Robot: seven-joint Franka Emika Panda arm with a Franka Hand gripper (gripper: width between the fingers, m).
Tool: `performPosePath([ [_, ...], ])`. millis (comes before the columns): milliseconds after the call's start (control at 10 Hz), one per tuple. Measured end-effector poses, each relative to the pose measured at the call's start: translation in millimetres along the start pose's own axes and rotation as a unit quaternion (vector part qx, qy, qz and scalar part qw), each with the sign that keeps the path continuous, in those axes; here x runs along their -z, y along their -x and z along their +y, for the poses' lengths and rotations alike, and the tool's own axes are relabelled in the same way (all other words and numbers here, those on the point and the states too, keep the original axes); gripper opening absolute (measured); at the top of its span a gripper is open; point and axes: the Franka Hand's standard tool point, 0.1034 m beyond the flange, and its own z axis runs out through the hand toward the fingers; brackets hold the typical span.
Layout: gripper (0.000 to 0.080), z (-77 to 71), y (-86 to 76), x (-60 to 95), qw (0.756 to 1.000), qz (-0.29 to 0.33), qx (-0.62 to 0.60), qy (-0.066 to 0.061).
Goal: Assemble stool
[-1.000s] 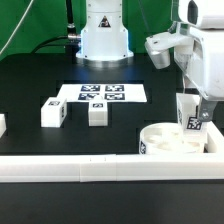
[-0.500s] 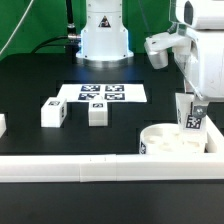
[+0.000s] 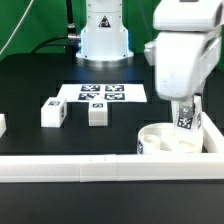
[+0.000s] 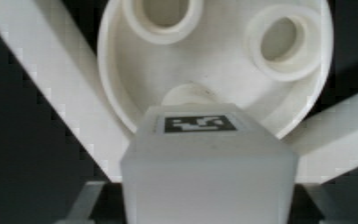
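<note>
Screwing in the leg is what I am doing here. The gripper (image 3: 188,104) is holding one leg block (image 3: 187,122) upright, with its fingers closed on the upper part of the block. The block is standing in the seat disc (image 3: 165,141), toward the exterior view's right side of it. The lower end is already touching the disc. The disc is lying in the corner of the white border rails (image 3: 90,166), well apart from the marker board (image 3: 103,93).

In the wrist view the block is lined up with a third socket, partly hidden behind it. So I am judging that the block is already centred over one socket. I am planning to turn the block to screw it in and to keep the block straight, because a tilted end will probably catch on the socket rim. The rails should be stopping the disc from sliding while I am turning the block.

I am counting three leg blocks: one in the gripper and two loose leg blocks (image 3: 54,112) lying on the table near the marker board. I am seeing one seat disc and two sockets. A third socket is partly hidden behind the held block.
</note>
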Motion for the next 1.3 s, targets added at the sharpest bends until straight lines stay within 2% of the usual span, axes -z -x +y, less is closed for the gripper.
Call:
performPosePath([
  [300, 0.0337, -4.2, -0.7, -0.2, 0.984, 0.024, -0.179, 0.000],
  [400, 0.0337, -4.7, -3.1, -0.3, 0.975, 0.036, -0.218, 0.006],
  [500, 0.0337, -4.7, -3.5, -0.2, 0.969, 0.037, -0.243, 0.005],
  [900, 0.0337, -6.6, -5.5, -0.6, 0.926, 0.040, -0.375, -0.007],
  [1000, 0.0337, -7.3, -6.6, -0.7, 0.906, 0.044, -0.420, -0.011],
  [1300, 0.0337, -9.7, -6.0, -1.5, 0.802, 0.069, -0.593, -0.024],
])
